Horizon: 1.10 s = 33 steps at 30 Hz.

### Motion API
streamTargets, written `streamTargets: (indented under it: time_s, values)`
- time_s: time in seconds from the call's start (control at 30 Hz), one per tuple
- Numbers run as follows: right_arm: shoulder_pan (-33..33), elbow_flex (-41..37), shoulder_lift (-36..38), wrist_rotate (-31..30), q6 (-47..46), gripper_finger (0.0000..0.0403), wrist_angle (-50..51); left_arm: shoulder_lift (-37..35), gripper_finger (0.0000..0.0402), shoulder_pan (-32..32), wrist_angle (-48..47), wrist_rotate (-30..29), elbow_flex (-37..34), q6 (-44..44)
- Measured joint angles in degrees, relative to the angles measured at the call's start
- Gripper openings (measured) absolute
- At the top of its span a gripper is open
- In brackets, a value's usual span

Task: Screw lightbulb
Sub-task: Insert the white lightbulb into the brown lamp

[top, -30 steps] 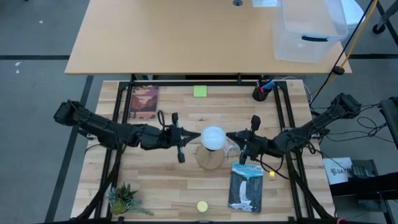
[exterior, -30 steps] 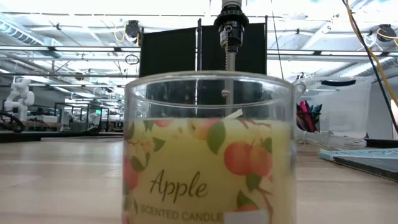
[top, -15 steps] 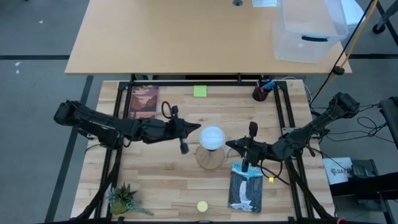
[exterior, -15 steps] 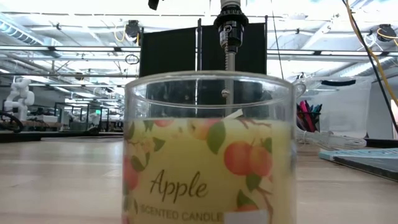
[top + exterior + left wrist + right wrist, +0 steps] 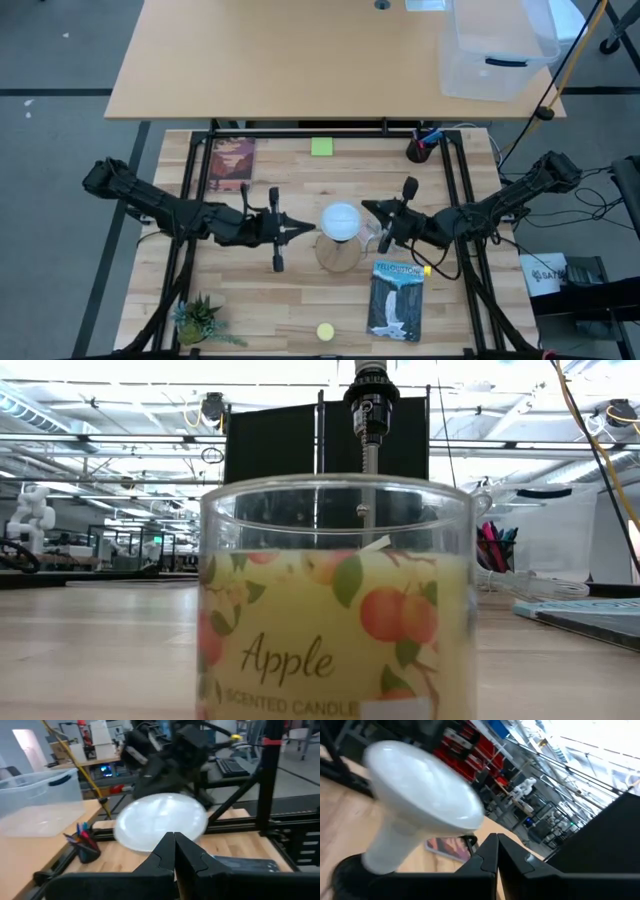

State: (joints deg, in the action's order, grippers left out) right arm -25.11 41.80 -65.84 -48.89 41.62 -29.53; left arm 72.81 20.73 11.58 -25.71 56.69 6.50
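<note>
This is a robotics lab set in a big open industrial hall. The slatted wooden counter [image 5: 300,290] sits inside a black metal frame [image 5: 330,132], with two dark arms mounted at its sides and cables trailing over the grey floor [image 5: 60,150]. A plain second desk [image 5: 290,60] stands behind, carrying a clear plastic bin [image 5: 497,50]. Looking level across the room, past an apple scented candle [image 5: 335,620], I see exposed ceiling trusses [image 5: 110,440], bright strip lighting and a white humanoid robot [image 5: 30,510] far back. Red storage bins [image 5: 462,745] line shelves, and a keyboard [image 5: 232,766] rests on a workstation.
</note>
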Motion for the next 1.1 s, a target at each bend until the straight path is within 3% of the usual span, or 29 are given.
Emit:
streamTargets:
  time_s: [0.13, 0.53, 1.1]
  values:
    - [1.5, 0.0, 0.0, 4.0, -0.4, 0.0, -0.3, 1.1, 0.0, 0.2, 1.6, 0.0, 0.0, -1.1]
    - [2.8, 0.0, -0.9, 7.2, -0.6, 0.0, -1.1, 3.8, 0.0, -0.7, 2.5, 0.0, 0.0, -2.1]
    - [0.2, 0.0, -0.9, 6.9, -3.3, 0.0, 0.4, 3.6, 0.0, -4.1, 1.1, 2.0, 0.0, -3.2]
